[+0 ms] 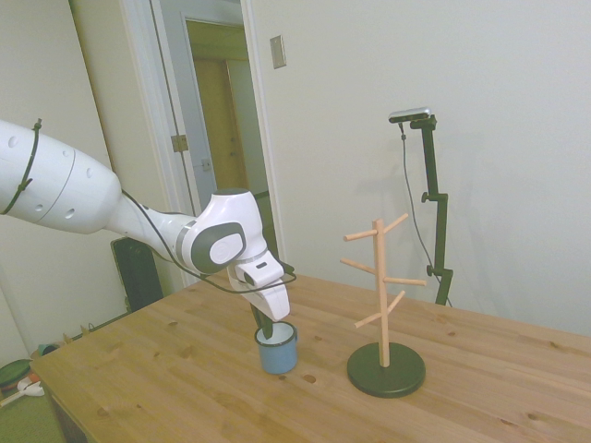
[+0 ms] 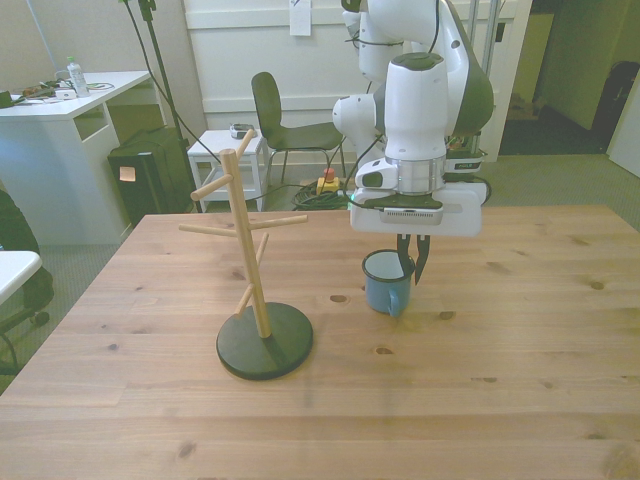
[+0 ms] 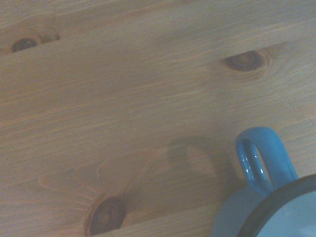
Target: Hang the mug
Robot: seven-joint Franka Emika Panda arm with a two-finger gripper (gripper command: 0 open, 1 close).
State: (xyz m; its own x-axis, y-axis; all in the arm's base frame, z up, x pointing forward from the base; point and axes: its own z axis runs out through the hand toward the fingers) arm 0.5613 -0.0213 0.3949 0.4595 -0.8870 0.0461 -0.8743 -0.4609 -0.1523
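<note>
Black-based wooden peg stand (image 2: 258, 290) nearest, well apart from mug (image 2: 385, 281); gripper (image 2: 411, 268) narrowly parted astride mug's rim.

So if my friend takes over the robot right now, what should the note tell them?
Gripper: down at the mug's rim, one finger inside and one outside; whether it has closed on the wall cannot be told.
Mug: upright on the table, handle toward the camera in the front view.
Peg stand: on the front view's left of the mug, apart from it, all pegs bare.
Done: gripper at the mug.
Left: grip, lift, hang the handle on a peg.
</note>
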